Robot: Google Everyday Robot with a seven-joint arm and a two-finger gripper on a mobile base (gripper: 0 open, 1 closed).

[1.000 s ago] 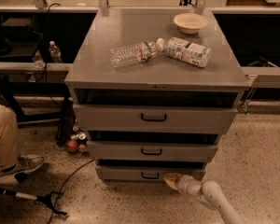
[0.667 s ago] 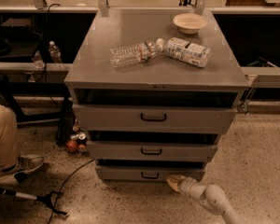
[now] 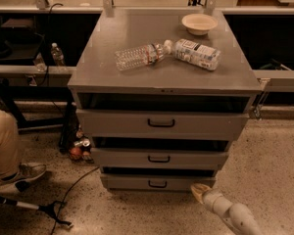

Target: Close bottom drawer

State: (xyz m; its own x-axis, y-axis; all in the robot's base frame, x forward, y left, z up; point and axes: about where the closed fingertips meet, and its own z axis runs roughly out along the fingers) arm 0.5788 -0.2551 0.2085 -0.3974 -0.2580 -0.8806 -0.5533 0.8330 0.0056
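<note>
A grey metal three-drawer cabinet stands on a speckled floor, seen from above and in front. The bottom drawer, the lowest and narrowest grey metal front with a small black handle, sits at the foot of the cabinet with a dark slit above it, so it looks not fully pushed in.

The robot's cream-tipped gripper, on a pale arm reaching in from the lower right, lies low against the floor at the drawer front's right end, near its bottom edge. Whether it touches the panel cannot be told, but it is closed.

Over the last second the gripper has slid sideways, from just right of the handle to this right end, while the drawer front has not visibly moved. This suggests the closing push is not yet finished. Pressing this far from the handle may turn the drawer or slip off the corner.

On top lie a clear plastic bottle, a white labelled bottle and a cream bowl.
</note>
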